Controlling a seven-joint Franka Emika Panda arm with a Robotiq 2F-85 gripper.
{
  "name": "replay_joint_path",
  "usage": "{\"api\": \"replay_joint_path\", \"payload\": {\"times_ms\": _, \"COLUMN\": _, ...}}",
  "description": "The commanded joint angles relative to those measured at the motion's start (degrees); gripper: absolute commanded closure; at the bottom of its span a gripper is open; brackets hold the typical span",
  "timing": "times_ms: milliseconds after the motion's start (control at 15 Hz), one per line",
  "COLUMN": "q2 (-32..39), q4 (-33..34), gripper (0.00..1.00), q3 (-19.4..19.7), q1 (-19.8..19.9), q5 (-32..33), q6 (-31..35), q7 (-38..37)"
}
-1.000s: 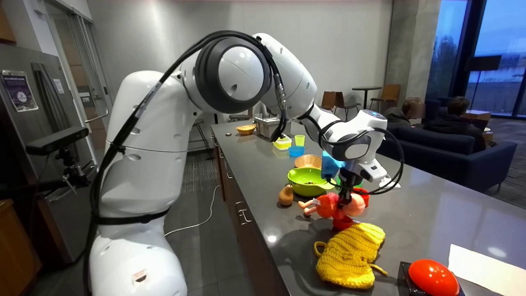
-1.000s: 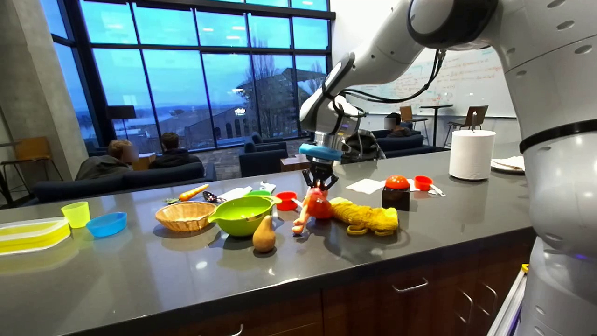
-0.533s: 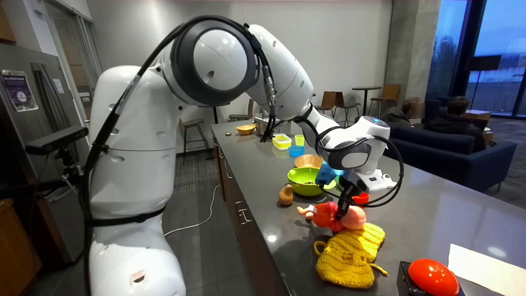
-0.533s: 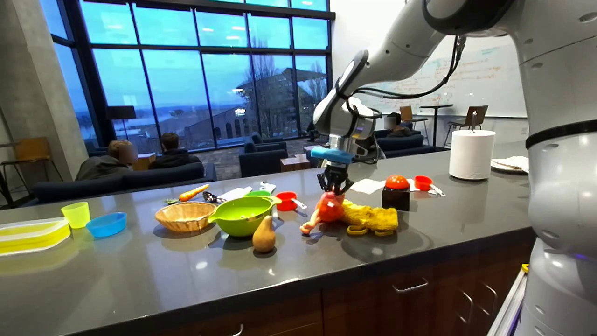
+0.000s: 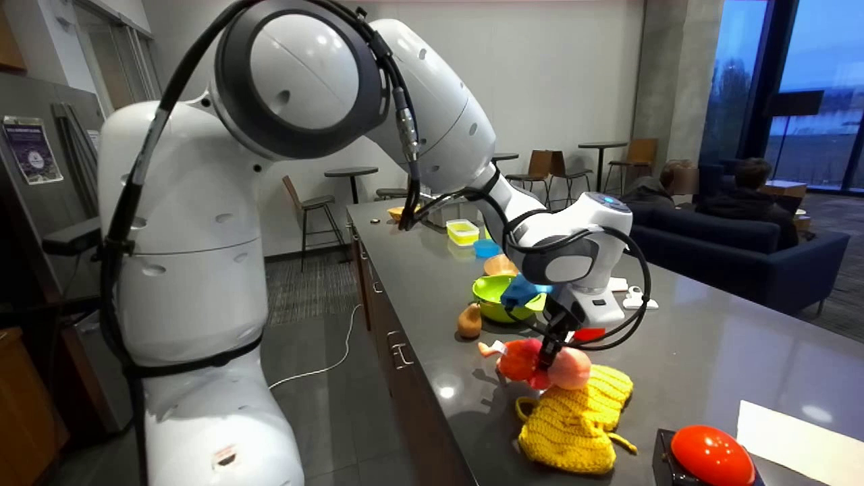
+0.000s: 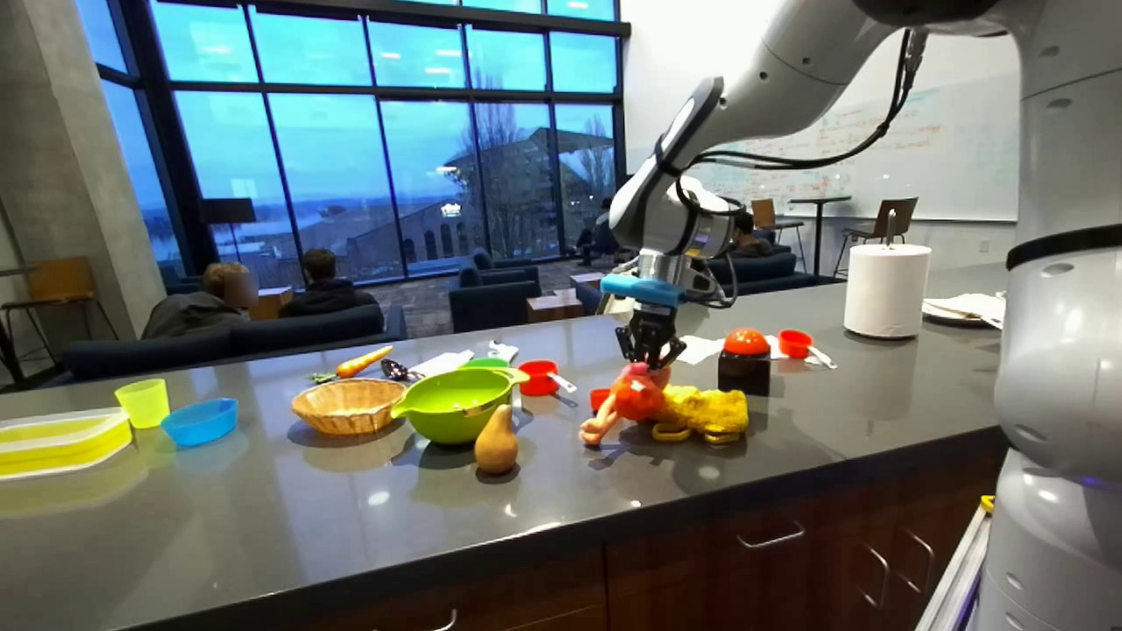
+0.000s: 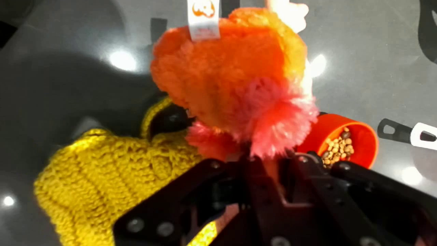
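A robot gripper (image 6: 650, 359) is clamped on an orange plush doll (image 6: 635, 400), held sideways at the edge of a yellow knitted piece (image 5: 574, 432); from where I stand, I can't tell whether the two touch. Near the knitted piece are a red cup (image 7: 329, 126) of beans (image 7: 338, 147) and a domed red button (image 5: 712, 455); a pear (image 6: 497, 445) and a green bowl (image 6: 451, 423) stand farther from it.

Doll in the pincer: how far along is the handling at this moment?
The grasp looks done: the pincer is closed on the doll. In hand: it is held close to the yellow knitted piece; whether they touch can't be told. Left, probably: setting it down and letting go, since the pincer has not yet opened.
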State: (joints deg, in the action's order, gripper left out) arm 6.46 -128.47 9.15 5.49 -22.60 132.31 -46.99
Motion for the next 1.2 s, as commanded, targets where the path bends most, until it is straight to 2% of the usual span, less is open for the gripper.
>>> {"api": "replay_joint_path", "payload": {"times_ms": 0, "q2": -5.1, "q4": -4.5, "gripper": 0.96, "q3": 0.0, "q1": 0.3, "q5": 2.0, "q6": 0.7, "q7": -3.9}}
{"api": "replay_joint_path", "payload": {"times_ms": 600, "q2": -6.1, "q4": -6.0, "gripper": 0.96, "q3": -0.2, "q1": 0.8, "q5": 8.1, "q6": -0.5, "q7": -8.2}}
{"api": "replay_joint_path", "payload": {"times_ms": 1133, "q2": -6.0, "q4": -5.8, "gripper": 0.96, "q3": -0.1, "q1": 0.8, "q5": 16.8, "q6": -3.8, "q7": -16.1}}
